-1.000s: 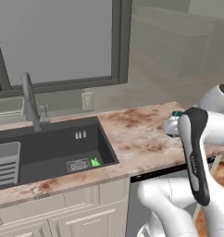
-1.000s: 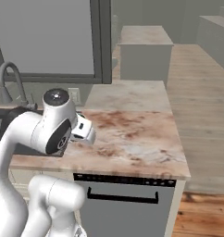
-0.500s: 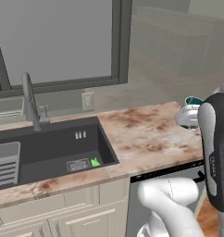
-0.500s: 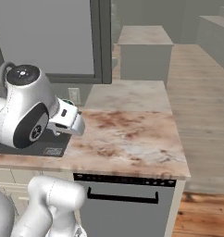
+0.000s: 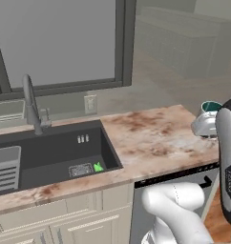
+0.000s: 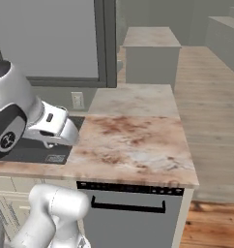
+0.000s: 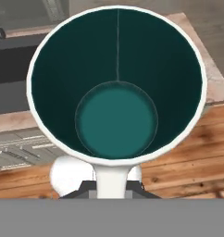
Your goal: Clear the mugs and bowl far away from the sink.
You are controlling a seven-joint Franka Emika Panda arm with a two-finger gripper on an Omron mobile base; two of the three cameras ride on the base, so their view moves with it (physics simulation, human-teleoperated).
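Note:
A teal mug with a pale rim [image 5: 211, 106] hangs at the right end of the counter [image 5: 146, 138], held up off the surface. My gripper [image 5: 206, 119] is shut on it. In the hand view I look straight into the mug [image 7: 116, 83]; counter edge and wooden floor [image 7: 188, 152] show behind it. The dark sink [image 5: 55, 152], with its grey faucet [image 5: 31, 102] and slotted drainer insert [image 5: 5, 167], lies far to the left of the mug. The bowl is out of view.
A dishwasher front [image 6: 133, 206] sits under the counter's right part [image 6: 133, 140]. A small green item [image 5: 98, 167] lies in the sink. A window [image 5: 65, 43] and a wall outlet [image 5: 90, 103] are behind. Wooden floor [image 6: 211, 106] runs to the right.
The arm has swung to the right with the teal mug, carrying it from above the counter out to its right end and a little higher. The sink area is unchanged.

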